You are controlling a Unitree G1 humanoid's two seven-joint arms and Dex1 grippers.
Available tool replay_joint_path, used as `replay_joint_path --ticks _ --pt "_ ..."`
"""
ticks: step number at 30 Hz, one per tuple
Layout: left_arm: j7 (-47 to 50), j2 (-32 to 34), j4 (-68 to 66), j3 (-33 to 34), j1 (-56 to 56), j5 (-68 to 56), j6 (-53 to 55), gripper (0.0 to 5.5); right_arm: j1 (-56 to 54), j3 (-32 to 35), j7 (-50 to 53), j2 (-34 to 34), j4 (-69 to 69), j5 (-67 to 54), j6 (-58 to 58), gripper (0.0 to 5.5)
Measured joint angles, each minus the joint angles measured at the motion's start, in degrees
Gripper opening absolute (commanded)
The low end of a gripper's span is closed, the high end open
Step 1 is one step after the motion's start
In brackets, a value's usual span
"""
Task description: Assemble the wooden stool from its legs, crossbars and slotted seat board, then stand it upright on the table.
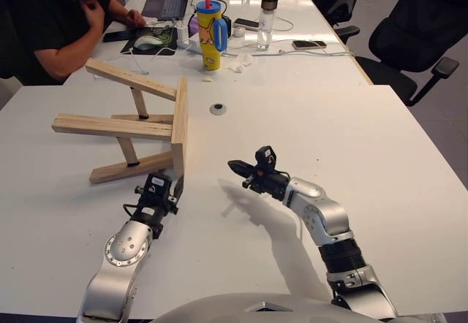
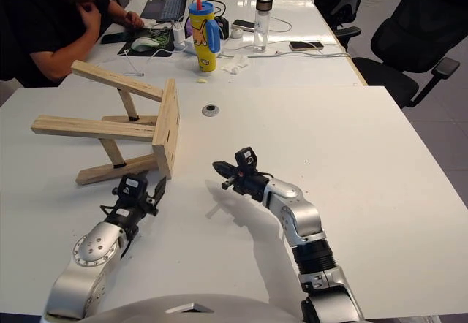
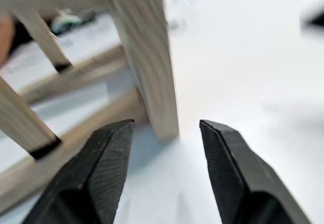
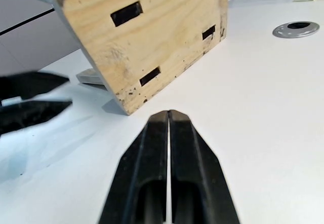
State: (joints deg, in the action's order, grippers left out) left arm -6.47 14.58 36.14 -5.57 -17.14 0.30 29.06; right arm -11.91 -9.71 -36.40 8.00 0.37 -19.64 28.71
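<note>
The wooden stool [image 1: 146, 126] lies on its side on the white table [image 1: 365, 155], legs pointing to my left, its slotted seat board [image 4: 157, 36] standing on edge. My left gripper [image 1: 174, 189] is open just below the board's near corner [image 3: 159, 107], the fingers [image 3: 96, 178] apart on either side of it without touching. My right gripper [image 1: 235, 166] is shut and empty, hovering a little to the right of the seat board with its tip pointing at the board's slotted face.
A round cable grommet [image 1: 218, 109] sits in the table to the right of the stool. Farther back stand a yellow cup [image 1: 209, 34], a bottle [image 1: 267, 22] and a laptop [image 1: 167, 6]. A person sits at the far left. The table's right half is bare.
</note>
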Motion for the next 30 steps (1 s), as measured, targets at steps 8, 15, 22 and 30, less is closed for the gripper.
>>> replay_joint_path --ticks 8,15,22,30 --pt "2.35 -6.26 -4.94 1.14 7.00 -1.53 0.70 3.82 -2.29 -0.05 -1.02 0.18 2.44 0.05 1.21 0.00" --pt "2.94 -8.59 -11.20 2.51 13.29 -2.62 1.91 3.41 -3.19 -0.67 -1.17 -0.71 3.72 0.20 1.12 0.00" --pt "2.29 -9.84 -12.51 4.78 16.36 -6.03 6.94 2.37 -3.21 -0.71 -0.28 -1.78 4.31 0.69 0.41 0.00" --pt "3.23 -9.23 -11.94 6.90 17.43 -6.36 11.07 1.48 -3.20 -0.72 1.67 -3.54 4.51 1.10 -0.82 0.00"
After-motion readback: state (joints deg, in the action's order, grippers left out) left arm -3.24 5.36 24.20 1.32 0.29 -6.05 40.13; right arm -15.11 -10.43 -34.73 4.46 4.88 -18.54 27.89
